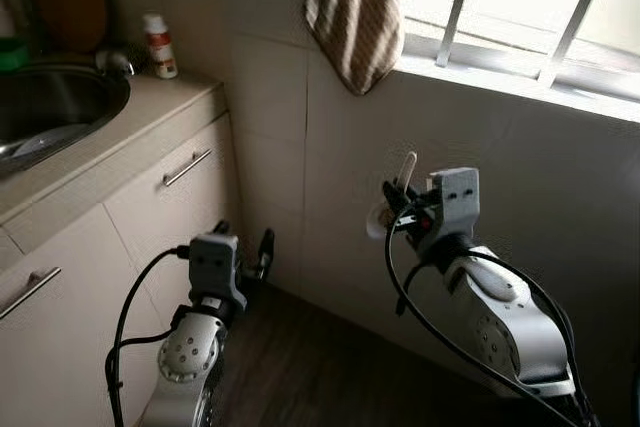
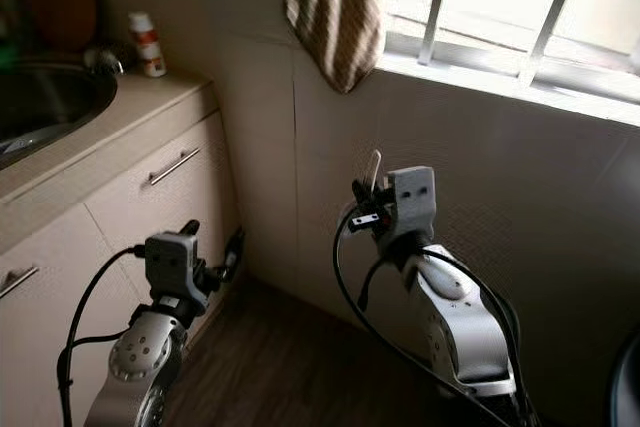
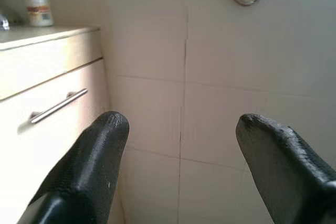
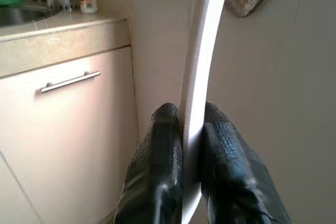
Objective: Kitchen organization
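Note:
My right gripper (image 1: 396, 209) is raised in front of the tiled wall below the window and is shut on a white flat utensil (image 4: 200, 72). The utensil's thin handle (image 1: 406, 169) sticks up above the black fingers (image 4: 167, 153), and a rounded white end shows just below them. My left gripper (image 1: 246, 250) hangs lower, near the corner where the cabinet meets the wall. Its two fingers (image 3: 92, 161) stand wide apart with nothing between them.
A steel sink (image 1: 55, 105) is set in the beige counter (image 1: 150, 107) on the left, with a white bottle (image 1: 159, 45) at its back corner. Cabinet drawers with bar handles (image 1: 187, 167) face me. A striped towel (image 1: 355, 9) hangs on the wall beside the barred window. Dark floor lies below.

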You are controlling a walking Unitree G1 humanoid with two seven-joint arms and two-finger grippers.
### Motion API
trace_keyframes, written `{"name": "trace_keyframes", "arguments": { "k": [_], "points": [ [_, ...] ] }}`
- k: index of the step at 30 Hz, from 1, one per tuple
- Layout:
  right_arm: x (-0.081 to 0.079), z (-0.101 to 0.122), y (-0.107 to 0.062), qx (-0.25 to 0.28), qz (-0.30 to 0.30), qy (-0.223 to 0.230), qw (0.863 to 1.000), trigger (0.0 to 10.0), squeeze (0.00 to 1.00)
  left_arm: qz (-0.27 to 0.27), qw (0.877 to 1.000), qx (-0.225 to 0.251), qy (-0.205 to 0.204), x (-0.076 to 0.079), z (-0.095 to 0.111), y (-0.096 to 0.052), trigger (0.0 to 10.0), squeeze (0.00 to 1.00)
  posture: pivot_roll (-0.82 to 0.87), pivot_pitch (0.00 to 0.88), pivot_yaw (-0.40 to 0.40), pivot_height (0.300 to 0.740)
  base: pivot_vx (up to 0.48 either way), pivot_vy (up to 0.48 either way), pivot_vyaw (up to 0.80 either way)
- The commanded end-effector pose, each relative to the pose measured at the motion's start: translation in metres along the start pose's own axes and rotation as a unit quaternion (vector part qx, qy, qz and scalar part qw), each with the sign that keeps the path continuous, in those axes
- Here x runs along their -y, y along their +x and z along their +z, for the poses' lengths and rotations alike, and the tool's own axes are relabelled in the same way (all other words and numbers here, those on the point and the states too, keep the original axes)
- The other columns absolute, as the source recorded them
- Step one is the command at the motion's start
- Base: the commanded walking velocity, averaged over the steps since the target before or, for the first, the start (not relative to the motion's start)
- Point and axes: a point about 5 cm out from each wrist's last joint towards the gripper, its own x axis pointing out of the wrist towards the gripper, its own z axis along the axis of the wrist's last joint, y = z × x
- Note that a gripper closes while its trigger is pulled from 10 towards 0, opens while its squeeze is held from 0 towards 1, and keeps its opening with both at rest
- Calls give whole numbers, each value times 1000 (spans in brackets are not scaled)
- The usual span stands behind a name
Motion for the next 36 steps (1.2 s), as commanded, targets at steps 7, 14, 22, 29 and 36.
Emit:
{"name": "trace_keyframes", "arguments": {
  "k": [7, 14, 22, 29, 36],
  "points": [
    [-2, -1, -1, 14, -1, -13, 1000, 0, 0, 6, 1000, 11, 11, -2, 2, 0, 10000, 0, 16, 0, -60, 740, 0, 0, 800],
    [-3, -7, 1, 17, -4, -18, 1000, 0, 0, 11, 1000, 13, 14, -3, -1, 0, 10000, 0, 30, 0, -65, 740, 0, 0, 800],
    [-4, -21, 2, 7, 0, -25, 1000, 0, 0, -2, 1000, 11, 22, 8, -9, -1, 10000, 0, 38, 0, -74, 740, 0, 0, 800],
    [-2, -26, 3, 7, -7, -27, 1000, 0, 0, -12, 999, 11, 29, 14, -13, -2, 10000, 0, 42, 0, -76, 740, 0, 0, 800],
    [-4, -23, 7, 16, -18, -16, 1000, 0, 0, -2, 999, 20, 35, 9, -11, -2, 10000, 0, 22, 0, -67, 740, 0, 0, 800]
  ]
}}
